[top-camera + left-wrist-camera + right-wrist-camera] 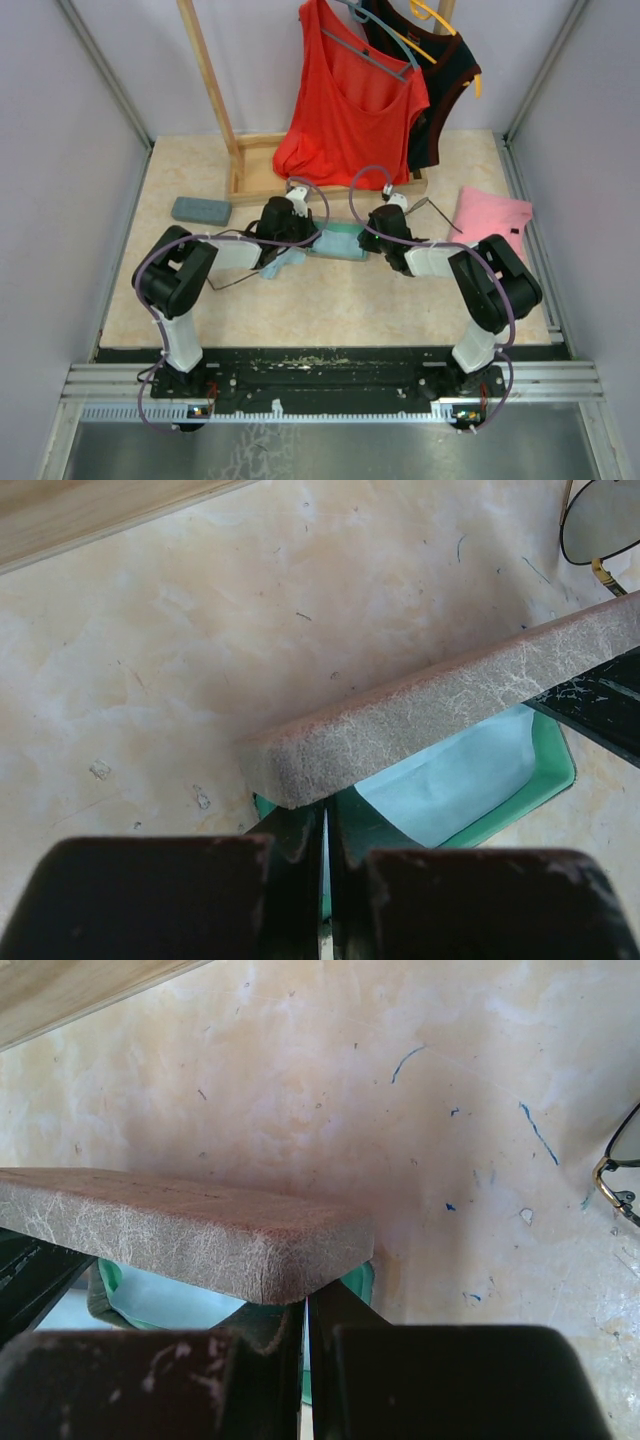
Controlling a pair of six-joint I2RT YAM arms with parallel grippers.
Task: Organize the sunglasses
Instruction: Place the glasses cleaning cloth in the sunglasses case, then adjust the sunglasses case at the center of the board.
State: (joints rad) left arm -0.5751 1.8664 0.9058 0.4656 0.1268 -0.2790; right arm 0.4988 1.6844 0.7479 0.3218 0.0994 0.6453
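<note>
An open glasses case (pixel 340 243) lies mid-table, with a green inside, a light blue cloth (pixel 470 780) in it and a grey-brown lid (pixel 440 715) raised. My left gripper (pixel 316 238) is at its left end and my right gripper (pixel 368 243) at its right end. In the wrist views each gripper (pixel 325 825) (pixel 305 1320) is shut on the green end rim under the lid (pixel 190 1230). One pair of sunglasses (pixel 432 210) lies right of the case; a lens shows in both wrist views (pixel 600 520) (pixel 628 1155). The other pair (pixel 228 280) lies partly hidden under my left arm.
A shut grey case (pixel 200 210) lies at the left. A second light blue cloth (pixel 285 262) lies under my left wrist. A pink cloth (pixel 490 220) is at the right. A wooden rack base (pixel 250 175) with a red top (pixel 345 100) and a black top (pixel 440 70) stands behind.
</note>
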